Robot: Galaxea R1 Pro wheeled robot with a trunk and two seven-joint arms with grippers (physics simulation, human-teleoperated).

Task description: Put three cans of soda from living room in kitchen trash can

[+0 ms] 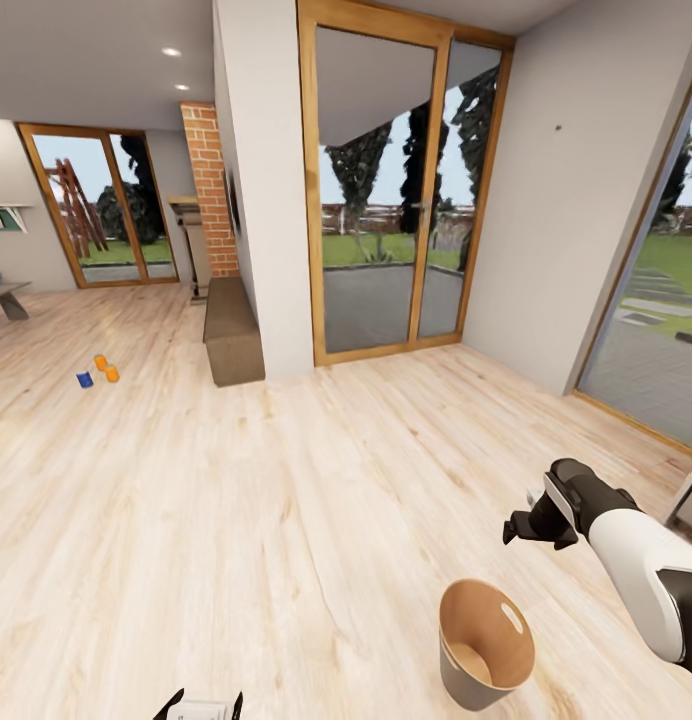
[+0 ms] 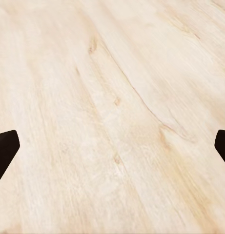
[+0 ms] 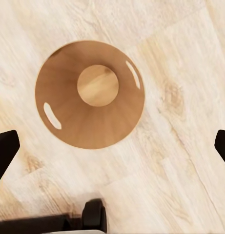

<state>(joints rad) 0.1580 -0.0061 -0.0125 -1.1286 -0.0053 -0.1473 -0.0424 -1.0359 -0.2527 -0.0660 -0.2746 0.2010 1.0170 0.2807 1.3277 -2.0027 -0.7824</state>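
Three soda cans stand together on the wood floor far off at the left of the head view: a dark blue one and two orange ones. The trash can stands on the floor close in front of me, tan inside, grey outside. From above its inside holds nothing. My right gripper hangs open above and just beside it. My left gripper is open over bare floor.
A white wall pillar with a low brown cabinet and a red brick column behind it stands between the cans and the glass doors. A low table sits far left. Part of my base shows near the bin.
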